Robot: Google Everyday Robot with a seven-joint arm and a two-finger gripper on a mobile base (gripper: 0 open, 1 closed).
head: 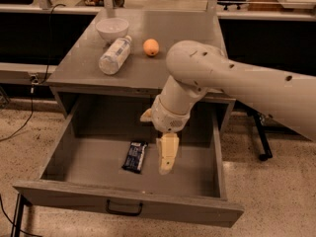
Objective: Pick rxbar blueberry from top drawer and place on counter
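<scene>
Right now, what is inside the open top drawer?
The rxbar blueberry lies flat in the top drawer; the gripper hangs beside it. The arm covers part of the drawer's back.

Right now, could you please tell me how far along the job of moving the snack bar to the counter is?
Done: the drawer stands pulled open. In hand: the tool hangs low inside it, just beside the snack bar, which lies flat on the drawer floor, not grasped. Left: grasping the bar, lifting it out and setting it on the counter.

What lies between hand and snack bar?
Only bare floor of the grey wood-grain drawer, in the camera view; the hand hangs beside the dark flat snack bar.
</scene>
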